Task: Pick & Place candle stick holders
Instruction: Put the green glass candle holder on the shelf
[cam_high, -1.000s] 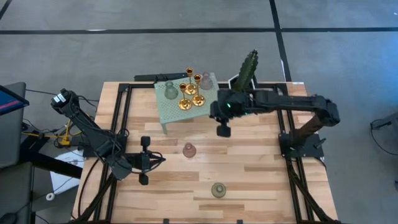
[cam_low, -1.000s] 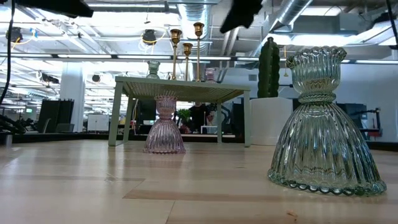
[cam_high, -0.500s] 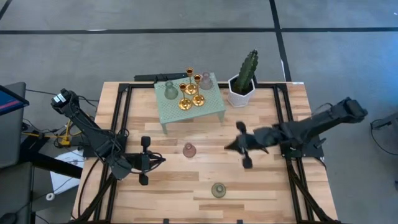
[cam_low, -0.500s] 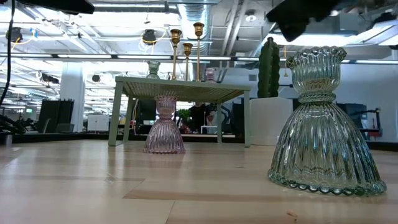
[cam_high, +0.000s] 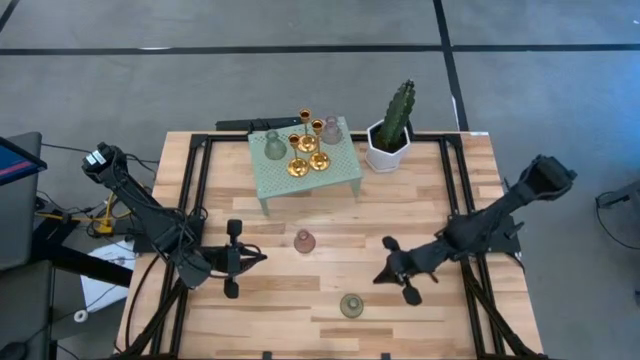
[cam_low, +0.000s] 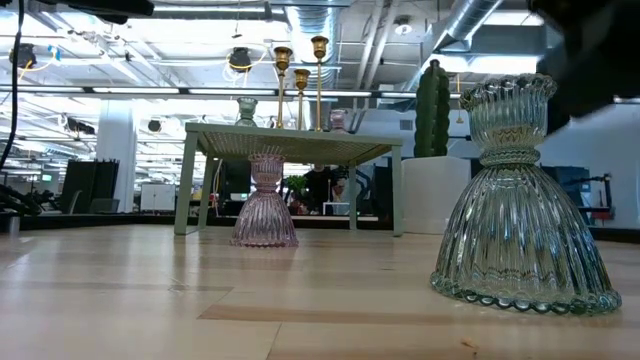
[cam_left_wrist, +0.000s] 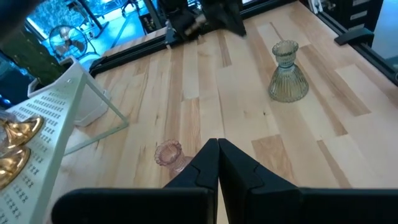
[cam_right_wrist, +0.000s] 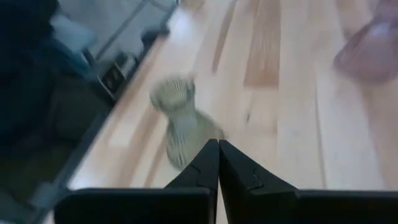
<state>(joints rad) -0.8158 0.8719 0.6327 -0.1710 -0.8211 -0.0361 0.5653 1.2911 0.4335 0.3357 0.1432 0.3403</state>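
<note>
Two candle stick holders stand on their round bases on the wooden table: a pink one (cam_high: 305, 241) near the middle and a grey-green one (cam_high: 351, 305) toward the near edge. Several more stand on the small green stand (cam_high: 340, 172): gold ones (cam_high: 297, 166), a grey-green one (cam_high: 274, 146) and a pink one (cam_high: 331, 130). My right gripper (cam_high: 378, 279) is shut, tipped downward, a little right of and beyond the near grey-green holder (cam_right_wrist: 177, 118), touching nothing. My left gripper (cam_high: 260, 257) is shut above the table's left side, pointing toward the pink holder (cam_left_wrist: 168, 154).
A white hexagonal pot with a cactus (cam_high: 392, 135) stands right of the green stand. Black frame rails (cam_high: 197, 200) run along the table's left and right sides. Bare wood lies between the two loose holders and the near edge.
My right gripper has swept from beside the green stand and cactus toward the table's near edge and downward, turning as it went. It now sits close to the near grey-green holder and has stayed shut. No holder has moved.
</note>
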